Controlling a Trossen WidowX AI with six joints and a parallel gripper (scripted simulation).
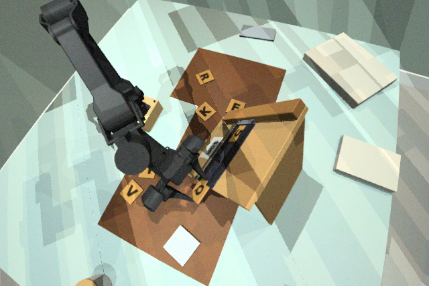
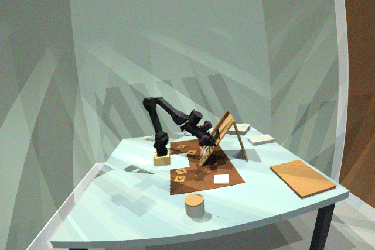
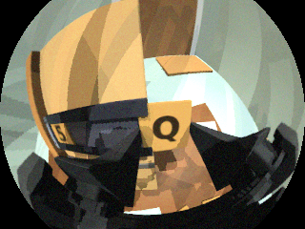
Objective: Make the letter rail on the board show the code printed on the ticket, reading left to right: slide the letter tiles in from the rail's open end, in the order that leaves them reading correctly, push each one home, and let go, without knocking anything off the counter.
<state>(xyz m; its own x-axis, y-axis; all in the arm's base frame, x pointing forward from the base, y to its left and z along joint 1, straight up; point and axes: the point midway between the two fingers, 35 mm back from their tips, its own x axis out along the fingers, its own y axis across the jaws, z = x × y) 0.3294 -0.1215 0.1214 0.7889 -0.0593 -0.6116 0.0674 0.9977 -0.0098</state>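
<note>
Pincer [image 1: 194, 191] clamped on Q tile [image 1: 200, 189] at open end of dark rail [image 1: 226, 153]. Square, tan, black letter upright toward wrist camera. Long axis of rail level across the tilted board [image 1: 267, 158].

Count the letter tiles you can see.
7: R, K and F on the mat, S in the rail, Q in the gripper, V, and one half hidden under the arm. Others may be hidden.
</note>
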